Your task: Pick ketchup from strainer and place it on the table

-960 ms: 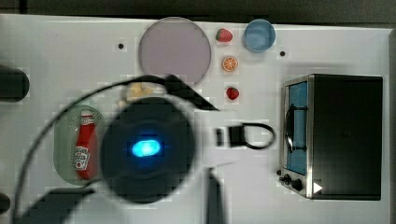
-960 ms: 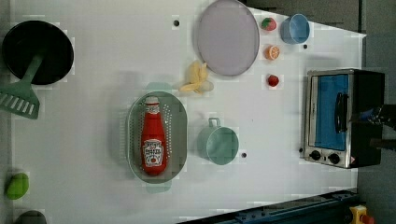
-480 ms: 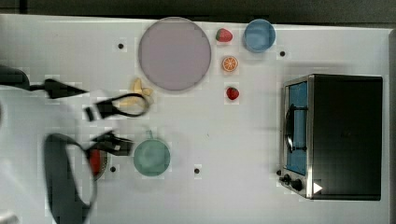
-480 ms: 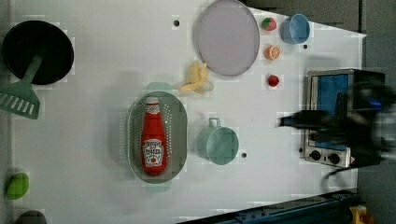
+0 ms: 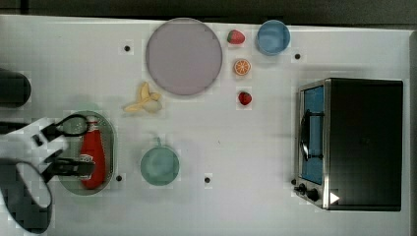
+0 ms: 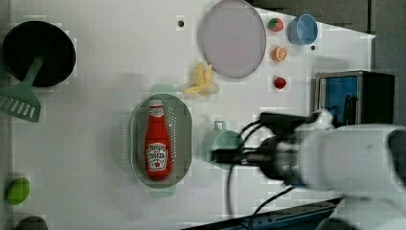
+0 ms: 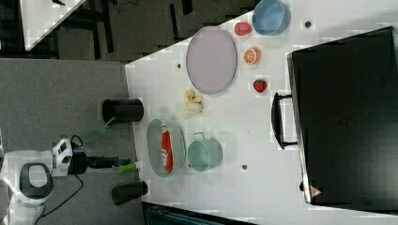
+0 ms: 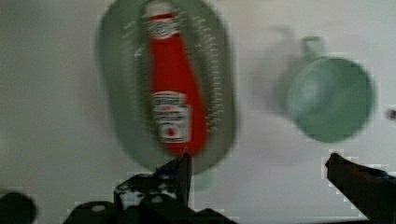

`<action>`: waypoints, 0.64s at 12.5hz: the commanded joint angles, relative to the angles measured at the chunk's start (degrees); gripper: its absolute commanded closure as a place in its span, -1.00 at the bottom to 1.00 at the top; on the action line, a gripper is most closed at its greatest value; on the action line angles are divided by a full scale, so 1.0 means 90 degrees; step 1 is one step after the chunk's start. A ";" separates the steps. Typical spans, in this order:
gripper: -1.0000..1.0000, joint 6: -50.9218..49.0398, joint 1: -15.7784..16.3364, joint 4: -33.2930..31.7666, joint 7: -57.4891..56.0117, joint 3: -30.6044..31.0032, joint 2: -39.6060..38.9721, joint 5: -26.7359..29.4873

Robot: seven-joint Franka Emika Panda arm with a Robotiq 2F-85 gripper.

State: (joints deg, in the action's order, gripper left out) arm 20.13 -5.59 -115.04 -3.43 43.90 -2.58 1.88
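Ketchup bottle (image 6: 156,143): lying flat inside strainer (image 6: 183,124) beside mug (image 6: 221,145) on bench (image 6: 105,72); probably light, smooth, slightly squeezable plastic, best gripped across mid-body; gripper (image 8: 257,168) spread, empty.

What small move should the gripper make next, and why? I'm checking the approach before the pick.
Probably shift sideways until the open gripper is centred over the ketchup, then descend. In the wrist view the bottle lies flat in the strainer, unheld, while the gap between the fingers sits off its base, toward the teal mug.
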 commanded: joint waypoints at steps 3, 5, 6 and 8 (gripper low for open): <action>-1.00 0.2022 0.0027 -0.0768 0.1045 0.0415 -0.0522 -0.0396; -1.00 0.2682 0.0055 -0.1162 0.1485 0.0406 -0.0858 -0.0963; -1.00 0.2968 0.0055 -0.1322 0.1667 0.0400 -0.1069 -0.1261; -1.00 0.3517 0.0056 -0.1495 0.1980 0.0382 -0.1584 -0.1696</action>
State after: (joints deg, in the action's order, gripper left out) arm 51.09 -3.90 -126.90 8.60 48.82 -16.98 -13.60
